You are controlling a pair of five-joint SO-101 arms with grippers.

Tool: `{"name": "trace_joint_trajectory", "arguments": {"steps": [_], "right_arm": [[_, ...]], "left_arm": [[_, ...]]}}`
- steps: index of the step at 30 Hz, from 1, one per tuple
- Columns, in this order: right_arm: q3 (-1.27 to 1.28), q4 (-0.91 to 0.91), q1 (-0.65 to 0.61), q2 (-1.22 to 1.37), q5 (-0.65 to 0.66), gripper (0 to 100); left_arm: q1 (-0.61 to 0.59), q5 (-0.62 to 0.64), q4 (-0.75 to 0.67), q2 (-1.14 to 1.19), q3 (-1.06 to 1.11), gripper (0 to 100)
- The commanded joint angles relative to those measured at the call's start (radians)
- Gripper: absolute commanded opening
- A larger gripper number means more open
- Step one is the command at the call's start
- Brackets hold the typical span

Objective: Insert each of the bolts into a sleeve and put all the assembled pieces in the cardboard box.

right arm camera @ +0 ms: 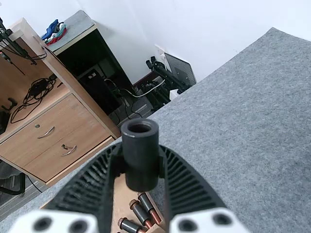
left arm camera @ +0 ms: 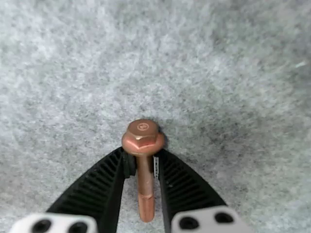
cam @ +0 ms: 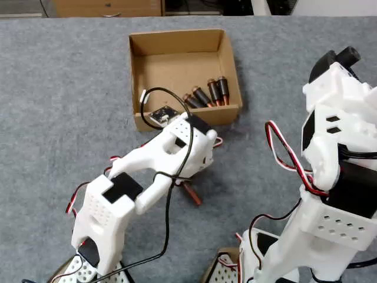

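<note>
A copper bolt (left arm camera: 142, 160) lies on the grey felt mat, hex head pointing away from my left gripper (left arm camera: 142, 164), whose black fingers (left arm camera: 104, 182) are shut on its shank. From above, the bolt (cam: 191, 193) pokes out beneath the left arm, just in front of the cardboard box (cam: 136, 82). Several assembled pieces (cam: 207, 94) lie in the box's front right corner. My right gripper (right arm camera: 140, 162) is raised at the right and shut on a black sleeve (right arm camera: 140, 153), open end up; the high view shows that sleeve (cam: 346, 56) at the arm's tip.
The box wall (right arm camera: 121, 206) and assembled pieces (right arm camera: 138, 213) sit below the right gripper. A black cable (cam: 154, 94) loops over the box's front edge. Wooden drawers (right arm camera: 53, 141) stand beyond the table. Bare mat (cam: 65, 106) lies left of the box.
</note>
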Motion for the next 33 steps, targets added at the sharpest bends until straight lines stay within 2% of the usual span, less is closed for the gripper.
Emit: {"name": "trace_joint_trajectory", "arguments": {"steps": [1,7,10,14,20,24,30,33], "right_arm": [[0.002,-0.031,0.008,0.004,0.009,0.2],[0.002,-0.031,0.007,0.005,0.009,0.2],[0.002,-0.031,0.007,0.005,0.009,0.2],[0.005,-0.031,0.007,0.005,0.014,0.2],[0.065,-0.031,-0.004,0.004,0.066,0.2],[0.085,-0.031,-0.004,0.004,0.112,0.2],[0.082,-0.023,-0.005,-0.002,0.167,0.2],[0.082,0.015,-0.051,-0.004,0.21,0.2]], "left_arm": [[-0.069,-0.002,0.1,-0.002,-0.114,2],[-0.149,-0.135,0.397,-0.002,-0.483,2],[-0.21,-0.186,0.416,-0.008,-0.614,2],[-0.253,-0.253,0.416,-0.09,-0.68,2],[-0.255,-0.344,0.416,-0.323,-0.628,2],[-0.25,-0.368,0.416,-0.512,-0.474,2],[-0.261,-0.483,0.416,-0.786,-0.25,2],[-0.261,-0.566,0.416,-0.909,-0.192,2]]}}
